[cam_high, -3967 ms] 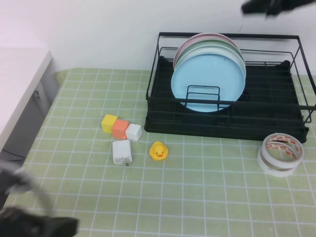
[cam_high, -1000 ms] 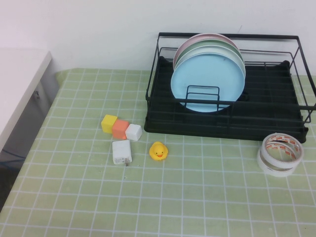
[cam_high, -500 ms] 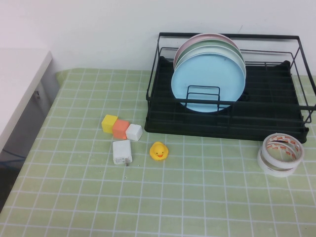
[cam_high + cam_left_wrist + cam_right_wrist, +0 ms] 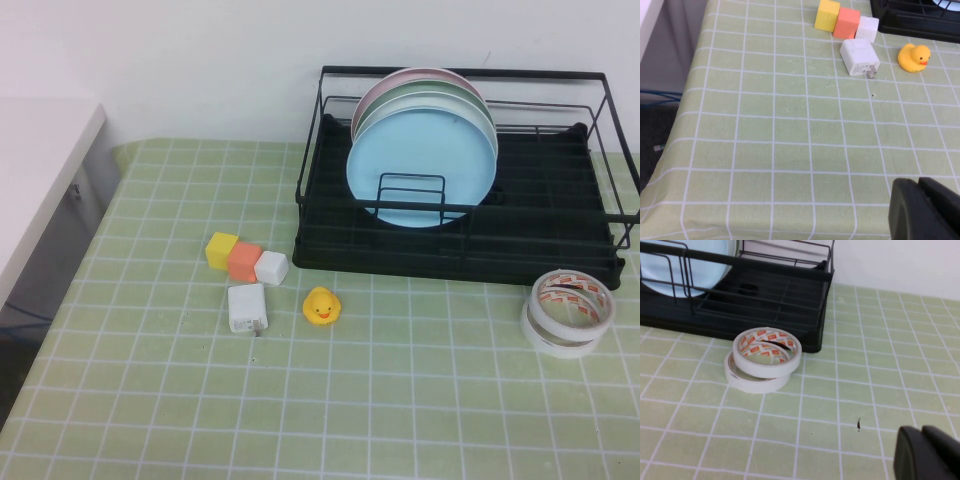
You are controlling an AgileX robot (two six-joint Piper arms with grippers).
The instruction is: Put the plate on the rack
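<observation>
Jaws: left gripper (image 4: pixel 922 207) and right gripper (image 4: pixel 927 452) show only dark tips high over the bench (image 4: pixel 400 400); both shut, nothing held. Plate (image 4: pixel 422 165) stands on edge in rack (image 4: pixel 560 240), face toward the robot, frontmost of stack. Tape rolls (image 4: pixel 568 312) carry unreadable red print.

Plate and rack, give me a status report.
Left end effector and right end effector shut, empty, high over the tablecloth. Blue plate upright in the rack, frontmost of the stack. Nothing in the way.
</observation>
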